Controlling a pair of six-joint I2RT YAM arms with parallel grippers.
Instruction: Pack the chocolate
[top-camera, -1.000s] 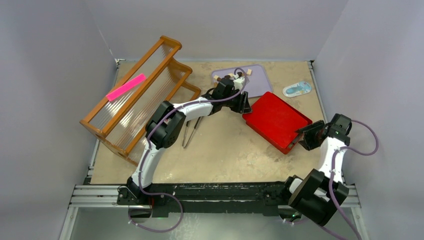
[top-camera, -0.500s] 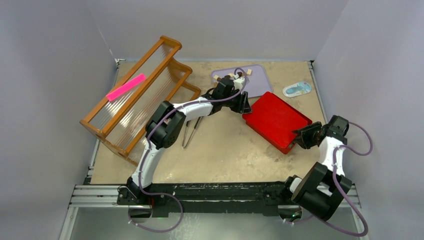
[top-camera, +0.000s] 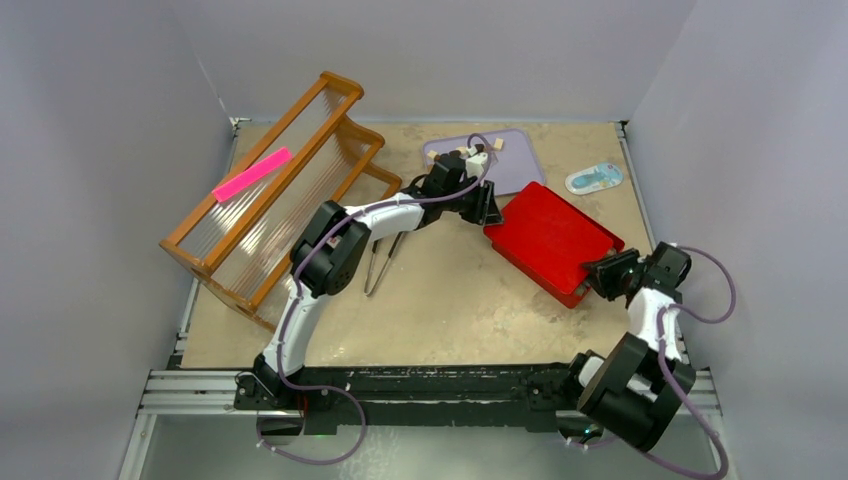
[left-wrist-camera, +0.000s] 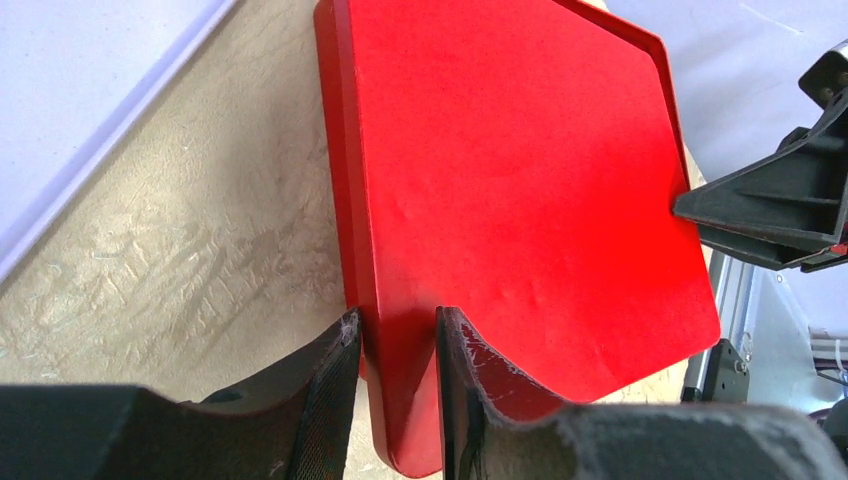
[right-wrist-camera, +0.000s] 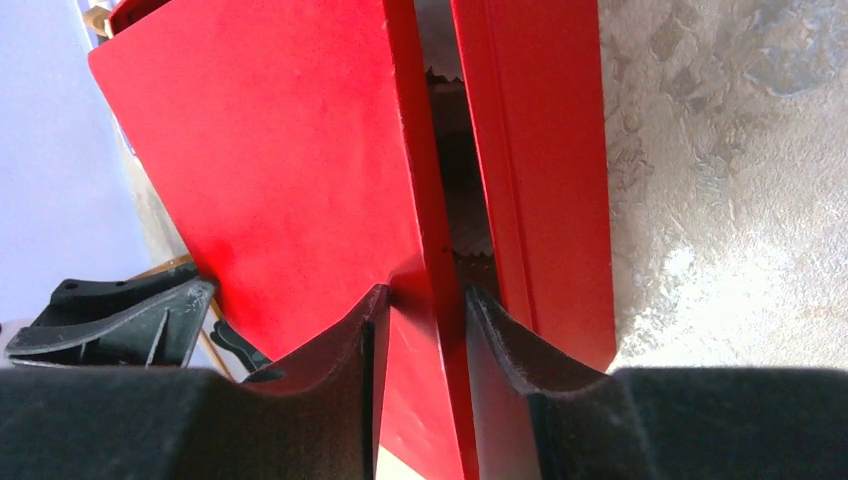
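Note:
The chocolate (top-camera: 478, 156) is a few small brown and cream pieces on a lilac tray (top-camera: 520, 170) at the back. A red box (top-camera: 548, 243) lies right of centre. My left gripper (top-camera: 490, 208) is shut on the far-left corner of its flat red lid (left-wrist-camera: 520, 180), fingers either side of the rim (left-wrist-camera: 397, 320). My right gripper (top-camera: 598, 275) is shut on the lid's near-right edge (right-wrist-camera: 425, 295). In the right wrist view the lid (right-wrist-camera: 270, 150) stands slightly apart from the box base (right-wrist-camera: 545, 150). A dark gap between them shows crimped paper edges (right-wrist-camera: 440, 76).
A wooden rack (top-camera: 270, 190) with a pink strip (top-camera: 251, 173) stands at the left. Metal tongs (top-camera: 378, 262) lie near the left arm. A blue and white packet (top-camera: 594, 178) lies at the back right. Grey walls enclose the table.
My right gripper has moved a little left and closed in on the box's near-right corner, its wrist dropping lower. The left gripper and the box have hardly moved.

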